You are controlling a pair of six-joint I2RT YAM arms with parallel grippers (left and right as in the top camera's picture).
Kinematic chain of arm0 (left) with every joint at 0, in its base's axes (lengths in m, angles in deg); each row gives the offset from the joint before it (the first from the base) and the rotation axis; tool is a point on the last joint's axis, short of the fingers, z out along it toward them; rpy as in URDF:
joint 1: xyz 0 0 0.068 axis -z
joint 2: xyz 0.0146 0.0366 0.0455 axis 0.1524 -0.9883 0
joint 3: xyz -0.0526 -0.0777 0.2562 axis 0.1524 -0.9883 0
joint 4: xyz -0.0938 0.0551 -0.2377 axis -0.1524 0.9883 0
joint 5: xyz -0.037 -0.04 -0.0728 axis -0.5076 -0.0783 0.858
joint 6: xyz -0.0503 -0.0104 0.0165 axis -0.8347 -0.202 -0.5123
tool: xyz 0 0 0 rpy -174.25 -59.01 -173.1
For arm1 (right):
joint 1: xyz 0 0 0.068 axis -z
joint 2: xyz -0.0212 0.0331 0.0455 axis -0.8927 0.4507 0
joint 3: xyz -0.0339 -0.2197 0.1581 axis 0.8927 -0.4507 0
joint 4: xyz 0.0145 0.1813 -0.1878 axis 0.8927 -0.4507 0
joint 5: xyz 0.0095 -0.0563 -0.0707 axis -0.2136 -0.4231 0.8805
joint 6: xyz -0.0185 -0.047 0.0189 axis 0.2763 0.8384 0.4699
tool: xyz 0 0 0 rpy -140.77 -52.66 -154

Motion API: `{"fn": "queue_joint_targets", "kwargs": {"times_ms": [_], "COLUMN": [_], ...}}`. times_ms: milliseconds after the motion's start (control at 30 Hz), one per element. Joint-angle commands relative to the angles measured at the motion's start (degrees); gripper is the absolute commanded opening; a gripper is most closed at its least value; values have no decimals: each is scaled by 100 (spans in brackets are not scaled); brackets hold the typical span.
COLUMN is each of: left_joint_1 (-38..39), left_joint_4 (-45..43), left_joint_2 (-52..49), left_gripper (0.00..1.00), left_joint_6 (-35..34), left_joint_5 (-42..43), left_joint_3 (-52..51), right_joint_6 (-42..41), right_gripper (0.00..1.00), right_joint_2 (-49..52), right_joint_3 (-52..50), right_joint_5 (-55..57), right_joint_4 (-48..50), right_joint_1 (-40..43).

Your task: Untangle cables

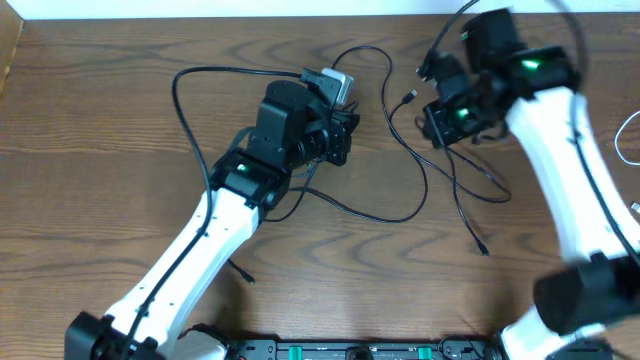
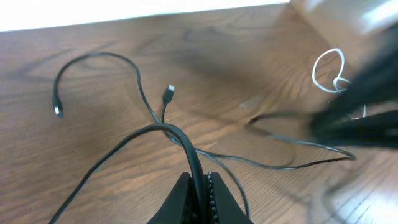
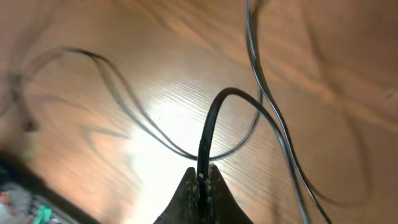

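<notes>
Clamped shut, the left end effector (image 2: 200,190) pinches one strand of the thin black flexible cables (image 1: 425,185). The right end effector (image 3: 203,182) is closed on an arched loop of another. Seen from overhead, the cables sprawl in loose crossing loops from centre toward 2 o'clock, with small plug ends lying free. The far edge of the brown wood-grain tabletop (image 1: 100,130) runs along 12 o'clock, near the upper loops. Bare wood lies open at 9 o'clock and at 6 o'clock between the arms. A thin white cord (image 1: 625,140) curls at the 3 o'clock edge.
</notes>
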Motion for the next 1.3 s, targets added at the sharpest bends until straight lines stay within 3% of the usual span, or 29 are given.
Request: {"fn": "queue_joint_targets", "kwargs": {"times_ms": [0, 233, 400, 567, 700, 1267], "left_joint_1": [-15, -15, -15, -15, -15, -15], "left_joint_4": [63, 378, 398, 400, 400, 400], "left_joint_2": [297, 463, 463, 463, 463, 463], "left_gripper": [7, 7, 7, 8, 7, 8], "left_joint_6": [-13, -9, -11, -11, -11, -11], "left_joint_5": [52, 48, 48, 50, 50, 50], "left_joint_3": [35, 35, 35, 35, 35, 35], "right_joint_6": [-55, -55, -57, -57, -55, -57], "right_gripper": [1, 1, 2, 16, 39, 46], "right_joint_2": [640, 1615, 1788, 1956, 2000, 2000], "right_joint_3": [-168, -170, -170, -199, -376, -1484], "right_joint_5": [345, 350, 568, 673, 675, 671], "right_joint_4": [155, 612, 909, 994, 1045, 1799], "right_joint_1": [52, 76, 76, 76, 76, 76]}}
